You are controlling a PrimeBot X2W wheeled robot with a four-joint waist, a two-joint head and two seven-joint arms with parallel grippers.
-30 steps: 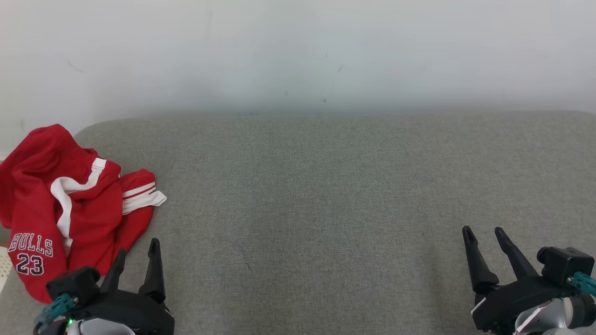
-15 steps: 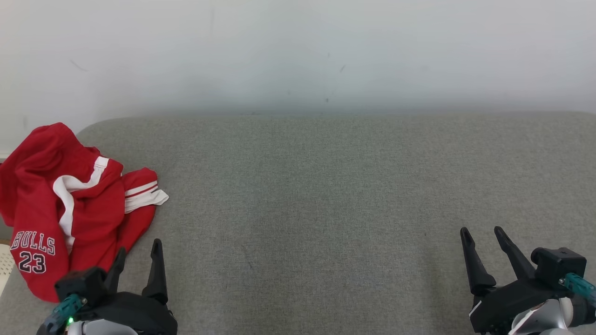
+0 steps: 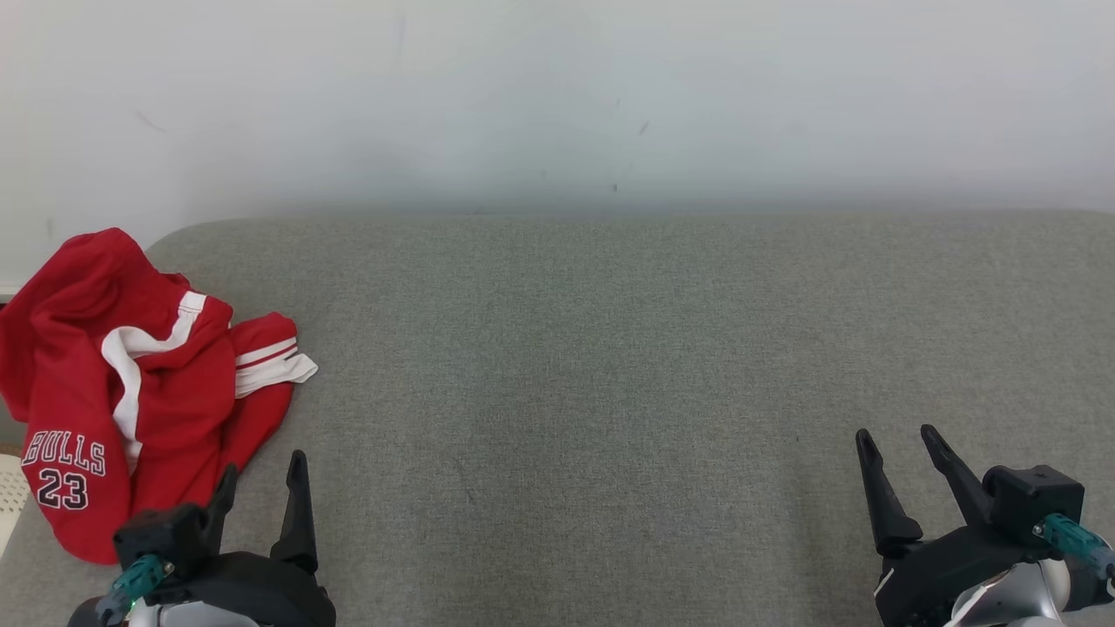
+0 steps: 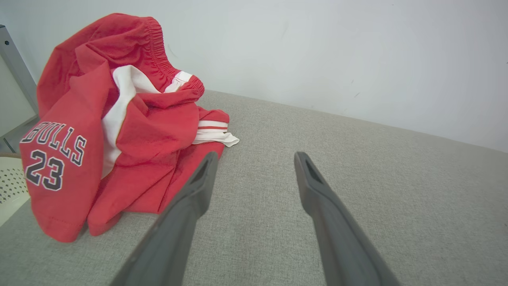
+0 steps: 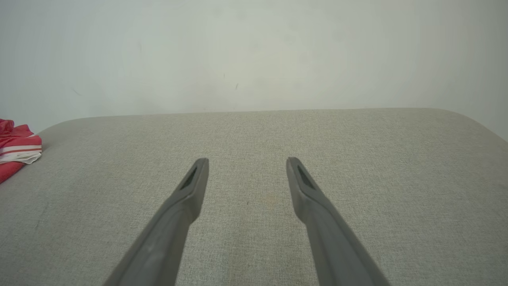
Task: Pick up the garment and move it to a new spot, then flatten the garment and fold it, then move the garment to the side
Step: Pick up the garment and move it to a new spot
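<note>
A crumpled pair of red shorts (image 3: pixel 131 383) with white stripes and "BULLS 23" lettering lies heaped at the far left of the grey cushioned surface (image 3: pixel 610 366), partly hanging over its left edge. In the left wrist view the shorts (image 4: pixel 119 127) sit just left of my open fingers. My left gripper (image 3: pixel 264 475) stands open at the lower left, its tips close beside the shorts' near hem, holding nothing. At the lower right my right gripper (image 3: pixel 897 438) is open and empty, far from the garment. A striped hem of the shorts (image 5: pixel 18 153) shows at the left edge of the right wrist view.
A pale wall (image 3: pixel 557 96) rises straight behind the grey surface. The surface's rounded left corner lies behind the shorts. A white perforated object (image 4: pixel 10 186) sits beyond the left edge, lower than the surface. Bare grey fabric stretches between the two grippers.
The whole head picture has shifted slightly right, so the camera moved. Both grippers sit a little lower in that view. The shorts lie as before.
</note>
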